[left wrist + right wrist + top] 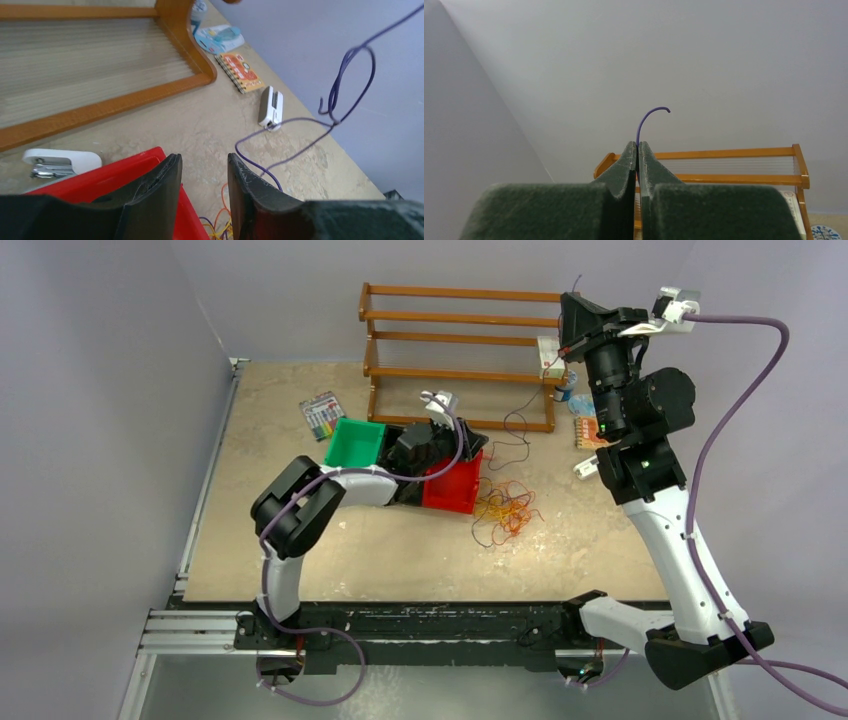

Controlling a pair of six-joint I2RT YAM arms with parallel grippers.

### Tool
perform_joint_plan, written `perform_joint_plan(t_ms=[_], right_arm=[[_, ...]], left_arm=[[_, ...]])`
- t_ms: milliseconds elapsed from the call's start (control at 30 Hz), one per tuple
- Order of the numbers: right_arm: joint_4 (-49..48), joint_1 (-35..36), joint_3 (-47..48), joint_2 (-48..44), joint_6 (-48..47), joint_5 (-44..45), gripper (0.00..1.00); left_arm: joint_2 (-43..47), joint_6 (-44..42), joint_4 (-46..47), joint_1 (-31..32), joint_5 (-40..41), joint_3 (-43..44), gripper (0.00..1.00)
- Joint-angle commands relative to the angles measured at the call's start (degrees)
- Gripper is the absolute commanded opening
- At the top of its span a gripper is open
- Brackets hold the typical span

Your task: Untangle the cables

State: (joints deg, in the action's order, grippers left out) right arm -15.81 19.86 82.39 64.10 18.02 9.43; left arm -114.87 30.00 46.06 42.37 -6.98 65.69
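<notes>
Here, the left gripper [204, 185] sits over the right-hand rim of a red plastic bin [452, 488], at the end farthest from the arm bases. Its two black fingers [160, 195] are parted to a moderate gap with nothing between them. Just past the bin, at about 5 o'clock from this gripper in the overhead view, lies the loose tangle of thin orange, yellow and dark purple cables [503, 510]. It rests on the beige tabletop [400, 560], close to the fingers but not touching them. In the left wrist view a few orange and yellow loops show at 6 o'clock beneath the gap.

One dark purple strand [517, 430] leaves the tangle toward 12 o'clock, rises off the table and runs up to the right gripper [637, 150], which is raised high over the far right of the table. That gripper's dark padded jaws are pressed together on the strand, whose curled free end pokes out above the fingertips. In the left wrist view the same strand passes just right of the right-hand finger and climbs in a loop toward 1 o'clock.

A green plastic bin [355, 440] lies at 10 o'clock from the red one. Farther back, a small white device [271, 106] and an orange spiral notebook [241, 71] lie at about 4 o'clock from a brown wooden slatted rack [460, 340] at the table's far edge.
</notes>
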Motion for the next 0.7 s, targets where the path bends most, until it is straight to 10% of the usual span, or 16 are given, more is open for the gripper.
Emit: perform_joint_plan(t_ms=[0,667], right_arm=[[-3.08,0.01,1.37,-0.55,0.53,-0.46,0.0],[-3.52,0.01,1.1,-0.2,0.69,-0.58,0.0]], left_arm=[[6.9,0.43,-0.53,-0.37,7.62,-0.33,0.39],[8.1,-2.54,-8.74,6.01,4.72,3.04,0.61]])
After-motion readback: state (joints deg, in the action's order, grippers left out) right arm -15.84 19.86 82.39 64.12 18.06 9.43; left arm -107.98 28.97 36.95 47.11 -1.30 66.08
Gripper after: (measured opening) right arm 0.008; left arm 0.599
